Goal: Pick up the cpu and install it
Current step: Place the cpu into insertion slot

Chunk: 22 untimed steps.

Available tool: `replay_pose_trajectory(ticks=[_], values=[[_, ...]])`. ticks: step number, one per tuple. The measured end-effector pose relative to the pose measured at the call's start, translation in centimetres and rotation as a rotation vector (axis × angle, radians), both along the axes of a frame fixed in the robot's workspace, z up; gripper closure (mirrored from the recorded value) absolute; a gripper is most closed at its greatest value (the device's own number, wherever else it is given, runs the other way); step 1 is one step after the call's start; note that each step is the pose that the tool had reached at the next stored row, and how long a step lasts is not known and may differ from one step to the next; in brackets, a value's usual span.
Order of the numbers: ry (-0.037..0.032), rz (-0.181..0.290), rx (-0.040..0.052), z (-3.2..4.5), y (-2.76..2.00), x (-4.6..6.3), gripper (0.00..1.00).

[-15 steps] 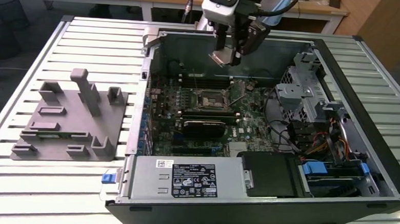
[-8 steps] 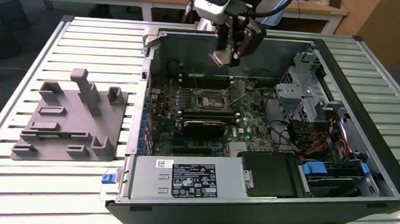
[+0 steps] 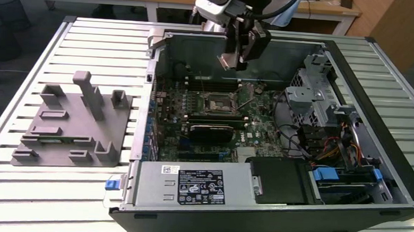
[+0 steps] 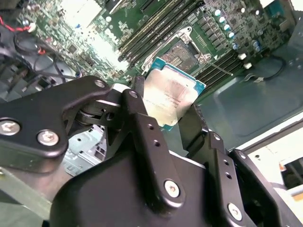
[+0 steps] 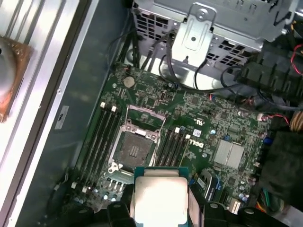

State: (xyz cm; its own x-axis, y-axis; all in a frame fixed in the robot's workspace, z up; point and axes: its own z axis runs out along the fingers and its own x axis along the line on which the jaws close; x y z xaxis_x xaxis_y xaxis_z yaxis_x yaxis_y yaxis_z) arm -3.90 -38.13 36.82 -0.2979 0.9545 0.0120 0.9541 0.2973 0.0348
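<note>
On the exterior view's left, well apart from the open socket point(image 3: 217, 101), we see the grey tray point(image 3: 68, 127) on the slatted table point(image 3: 18, 191). Raised clear of the socket, our gripper point(image 3: 232, 63) clamps the cpu point(image 4: 173, 97) by two opposite edges. On the exterior view's right of the socket stands the metal drive cage point(image 3: 314, 95).

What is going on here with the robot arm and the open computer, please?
The arm's gripper is shut on the cpu, holding it by two opposite edges above the open computer case. The chip hangs over the motherboard, not yet seated: the socket below it sits open and empty. The grey tray lies beside the case, on the exterior view's left.
</note>
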Motion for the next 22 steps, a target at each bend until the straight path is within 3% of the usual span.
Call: replay_pose_trajectory(ticks=[13, 19, 22], values=[[-0.0007, -0.139, 0.0000, -0.52, 0.35, 0.0, 0.46], [-0.0008, -0.150, 0.0004, -1.56, 1.01, 0.0, 0.46], [-0.0007, -0.172, 0.0004, -2.09, 1.10, 0.0, 0.46]])
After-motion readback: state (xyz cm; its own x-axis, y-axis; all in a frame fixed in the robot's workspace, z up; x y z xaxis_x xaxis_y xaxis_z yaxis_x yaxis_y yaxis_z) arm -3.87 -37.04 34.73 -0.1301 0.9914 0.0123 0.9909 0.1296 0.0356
